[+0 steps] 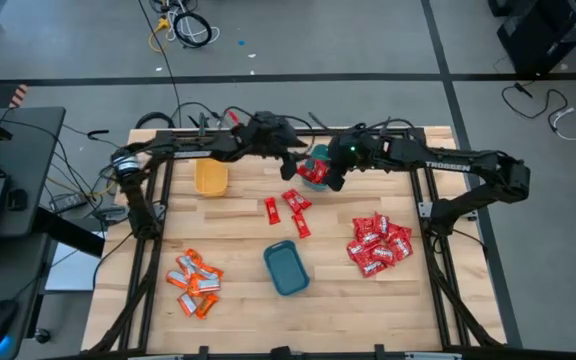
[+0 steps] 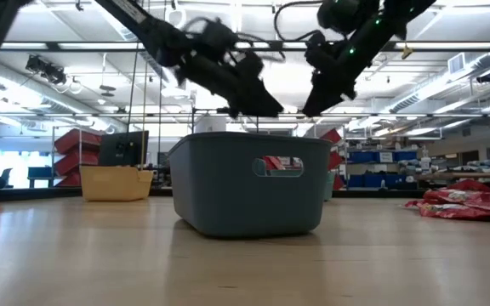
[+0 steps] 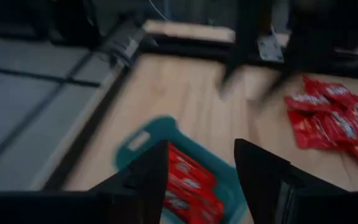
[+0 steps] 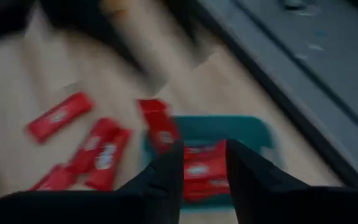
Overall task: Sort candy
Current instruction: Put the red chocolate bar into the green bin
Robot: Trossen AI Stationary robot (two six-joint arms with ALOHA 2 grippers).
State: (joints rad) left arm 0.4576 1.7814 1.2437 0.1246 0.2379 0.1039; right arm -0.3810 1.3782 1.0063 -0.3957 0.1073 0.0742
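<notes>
Orange-and-white packets (image 1: pixel 195 284) lie heaped on the tabletop (image 1: pixel 238 230), well to the near left of both tools. Just left of the left tool (image 1: pixel 290 166) stands a yellow bin (image 1: pixel 211 177); its fingers (image 3: pixel 145 177) are spread, gripping nothing, over a teal bin (image 1: pixel 315 168) of red candy. The right tool (image 1: pixel 334 178) hovers at that bin's other side, parted and empty. Narrow red bars (image 1: pixel 290 208) lie just nearer than both; another teal bin (image 1: pixel 286 268) nearer still. Red packets (image 1: pixel 379 244) pile near right.
</notes>
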